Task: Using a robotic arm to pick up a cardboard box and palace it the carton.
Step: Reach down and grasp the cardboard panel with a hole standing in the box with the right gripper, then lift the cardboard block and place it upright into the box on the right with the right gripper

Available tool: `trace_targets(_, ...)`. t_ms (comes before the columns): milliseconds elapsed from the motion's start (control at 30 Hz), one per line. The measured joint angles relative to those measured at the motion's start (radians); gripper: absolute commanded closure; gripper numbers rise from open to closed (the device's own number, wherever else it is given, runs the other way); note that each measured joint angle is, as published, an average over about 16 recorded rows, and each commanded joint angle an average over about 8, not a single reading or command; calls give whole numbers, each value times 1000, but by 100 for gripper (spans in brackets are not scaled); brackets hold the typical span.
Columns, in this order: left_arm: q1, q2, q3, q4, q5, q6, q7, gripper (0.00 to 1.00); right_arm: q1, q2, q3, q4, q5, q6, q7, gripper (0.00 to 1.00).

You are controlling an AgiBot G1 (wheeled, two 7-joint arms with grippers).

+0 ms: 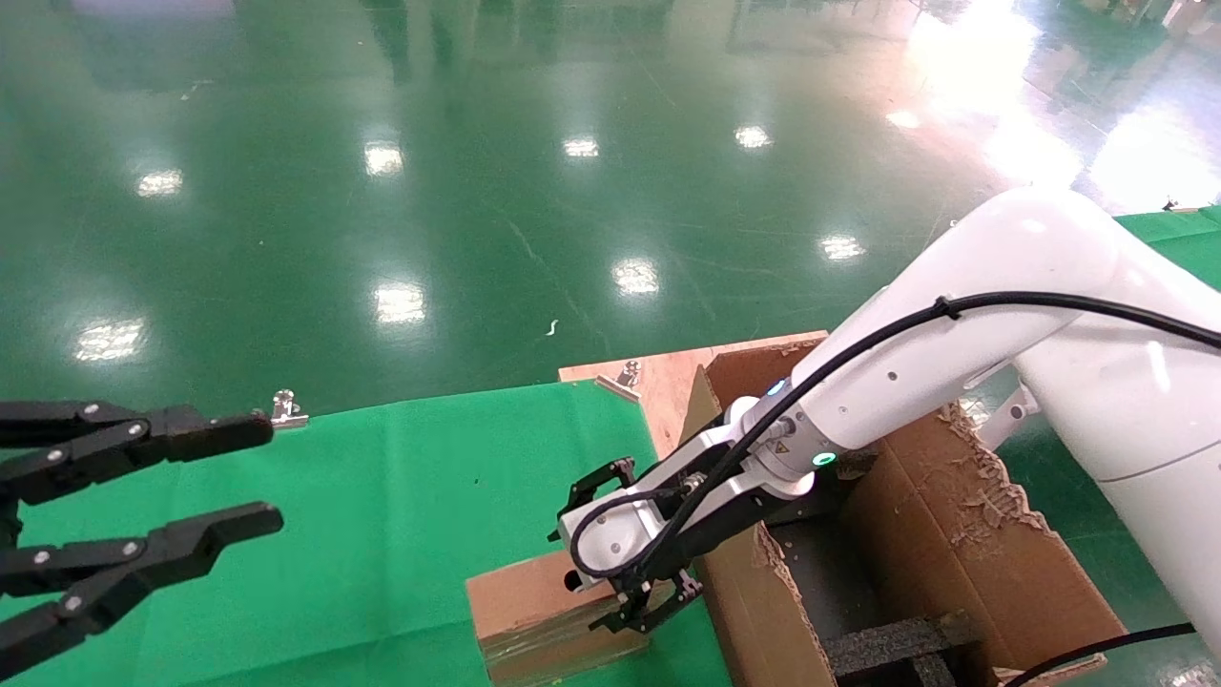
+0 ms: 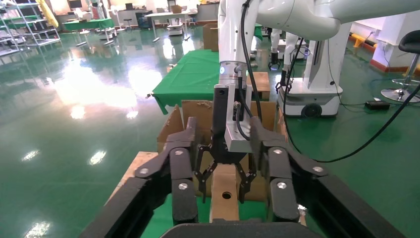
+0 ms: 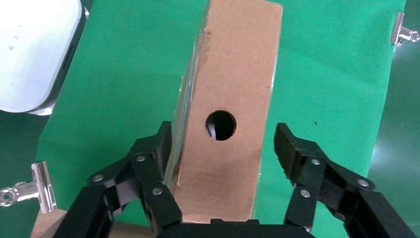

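Progress check from my end: pick wasn't made yet. I had the right gripper (image 1: pixel 641 571) lowered over the cardboard box (image 1: pixel 534 606), fingers (image 3: pixel 302 163) spread open on either side of it, one pad (image 3: pixel 159 163) looking right up against the taped side, the other just clear. Box sat on the green surface (image 1: pixel 382 515), hole facing up, just beside the carton (image 1: pixel 963 534). Nothing gripped, nothing lifted. My guess was I needed to close, lift, swing over the ragged flap and drop it by the black foam (image 1: pixel 897 641). Left gripper (image 1: pixel 258 477) hung open off to the side, idle.
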Motion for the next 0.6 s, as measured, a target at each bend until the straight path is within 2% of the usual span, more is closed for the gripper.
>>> trace_targets(600, 0, 0, 0, 0, 0, 0, 0, 0, 15, 5, 7, -14, 18, -2, 4, 100)
